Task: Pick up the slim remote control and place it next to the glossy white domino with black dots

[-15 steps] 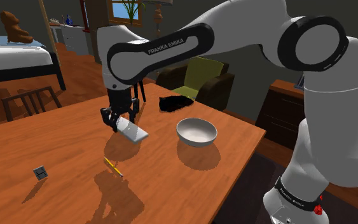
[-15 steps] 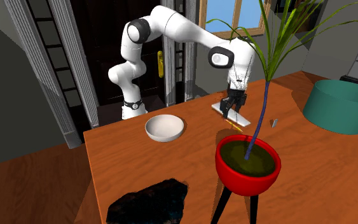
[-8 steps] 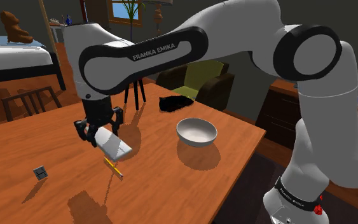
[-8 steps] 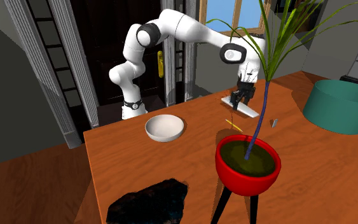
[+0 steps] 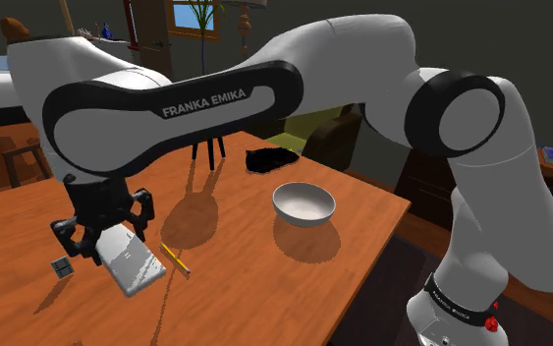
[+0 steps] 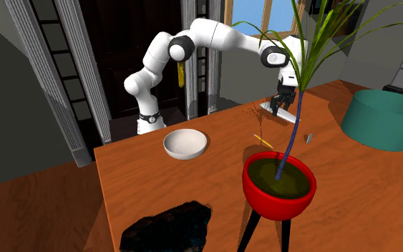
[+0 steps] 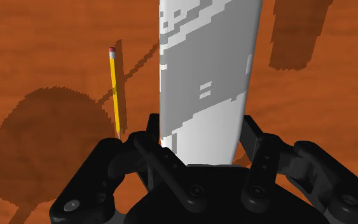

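white bowl (image 5: 304, 202), yellow pencil (image 5: 175, 258), potted plant (image 6: 279, 187)

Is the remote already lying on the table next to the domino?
No, the pincer clasps one end of the remote, which hangs tilted above the table near the domino.

The slim remote (image 5: 132, 261), pale grey with lighter blocky patches on its face, was clasped by one end in the hand (image 5: 105, 239), jutting well past the fingertips above the surface (image 5: 264, 285). The small dark domino (image 5: 63, 266) sat just beside the hand.
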Robot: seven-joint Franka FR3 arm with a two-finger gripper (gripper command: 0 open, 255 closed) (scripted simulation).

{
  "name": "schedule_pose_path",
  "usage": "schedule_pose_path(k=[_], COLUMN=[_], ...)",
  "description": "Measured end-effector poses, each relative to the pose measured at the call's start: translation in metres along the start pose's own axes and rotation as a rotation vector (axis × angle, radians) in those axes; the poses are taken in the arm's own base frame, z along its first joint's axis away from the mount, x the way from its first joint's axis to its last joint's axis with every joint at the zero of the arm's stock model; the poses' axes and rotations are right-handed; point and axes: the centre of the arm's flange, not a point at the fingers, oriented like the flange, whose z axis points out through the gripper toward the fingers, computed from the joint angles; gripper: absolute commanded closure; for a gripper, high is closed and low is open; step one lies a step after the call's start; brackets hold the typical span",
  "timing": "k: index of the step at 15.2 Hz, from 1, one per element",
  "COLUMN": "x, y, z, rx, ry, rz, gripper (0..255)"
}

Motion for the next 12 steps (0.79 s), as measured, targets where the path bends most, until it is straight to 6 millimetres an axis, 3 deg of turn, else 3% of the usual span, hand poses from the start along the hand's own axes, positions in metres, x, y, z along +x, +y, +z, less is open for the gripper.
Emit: schedule_pose_path(k=[4,12], x=[-0.005,-0.005], y=[-0.015,-0.015], z=[0.014,0.056], rx=[-0.001,-0.001], ry=[0.000,-0.001], rz=[0.001,0.002], gripper=[255,255])
